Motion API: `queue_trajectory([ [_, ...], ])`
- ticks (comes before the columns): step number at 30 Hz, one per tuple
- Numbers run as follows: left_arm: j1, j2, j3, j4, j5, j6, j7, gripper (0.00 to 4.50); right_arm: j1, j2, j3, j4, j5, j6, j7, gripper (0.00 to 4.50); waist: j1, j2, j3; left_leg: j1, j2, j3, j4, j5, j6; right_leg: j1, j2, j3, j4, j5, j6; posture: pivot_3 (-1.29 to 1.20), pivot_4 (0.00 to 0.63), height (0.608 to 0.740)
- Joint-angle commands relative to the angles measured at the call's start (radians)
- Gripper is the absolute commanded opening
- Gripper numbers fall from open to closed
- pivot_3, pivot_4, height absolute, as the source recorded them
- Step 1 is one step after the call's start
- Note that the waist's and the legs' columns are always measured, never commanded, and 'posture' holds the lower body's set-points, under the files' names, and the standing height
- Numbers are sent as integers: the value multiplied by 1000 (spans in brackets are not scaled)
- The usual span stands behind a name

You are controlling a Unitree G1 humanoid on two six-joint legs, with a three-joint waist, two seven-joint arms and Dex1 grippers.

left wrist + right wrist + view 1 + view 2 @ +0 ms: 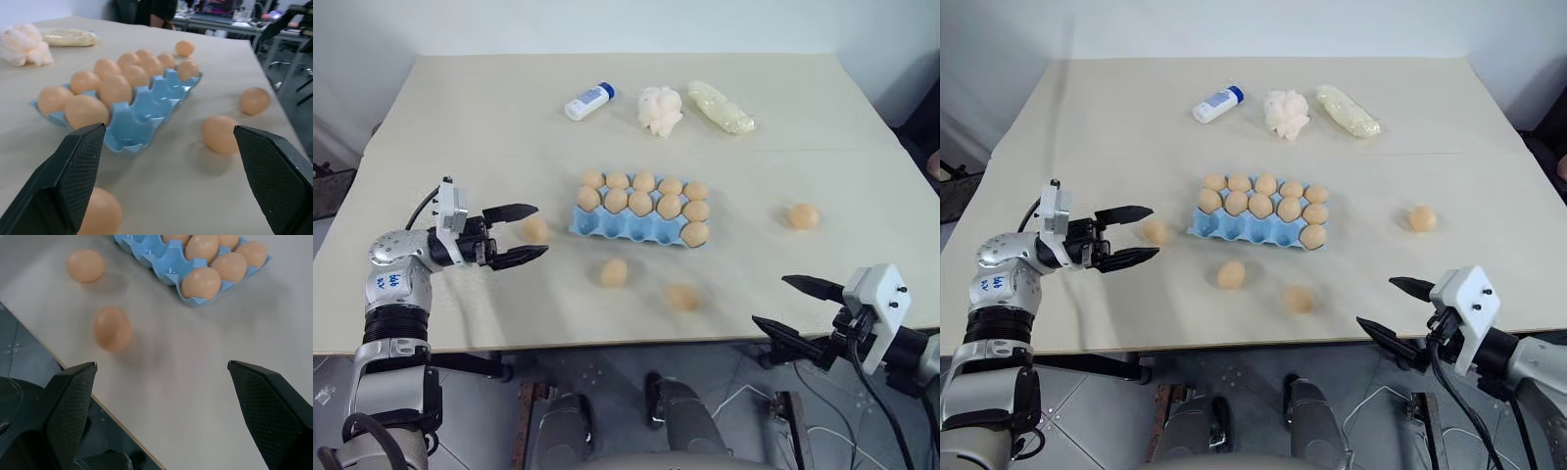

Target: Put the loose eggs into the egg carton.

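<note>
While four loose eggs (614, 272) lie around the egg carton (612, 227), left gripper (521, 235) wide beside one; right gripper (793, 306) wide, empty

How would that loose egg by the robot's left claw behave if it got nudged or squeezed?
The egg by the open left gripper is smooth and oval and lies bare on the flat table, so a nudge would probably roll it. Its rounded shell may slip between the fingers. If real, it would likely crack under a hard squeeze.
</note>
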Motion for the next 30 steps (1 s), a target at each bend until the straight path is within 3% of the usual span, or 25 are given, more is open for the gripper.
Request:
queue_trajectory([
  [1,-13,20,20,14,-19,-22,-45,4474,-41,-15,39,-46,14,29,-42,4500,0,0,0,0,0,0,0,0,0,0,0,0,0,0,-1,0,150,740],
  [6,21,37,39,5,-35,-41,-87,4474,-221,-20,220,22,-18,104,-111,4500,-5,-2,-1,0,0,0,0,1,2,0,0,2,-1,-1,-3,0,150,740],
  [12,107,58,44,-26,-39,-58,-79,4474,-323,18,376,119,-85,55,-103,4500,1,-3,-1,-1,0,0,-2,1,4,-2,0,0,1,-2,-3,0,150,740],
  [30,204,56,70,-146,-68,-34,-20,4474,-527,54,627,299,-182,28,19,4500,1,-4,-2,-1,1,0,-1,1,4,-3,0,-1,2,-1,0,0,150,740],
])
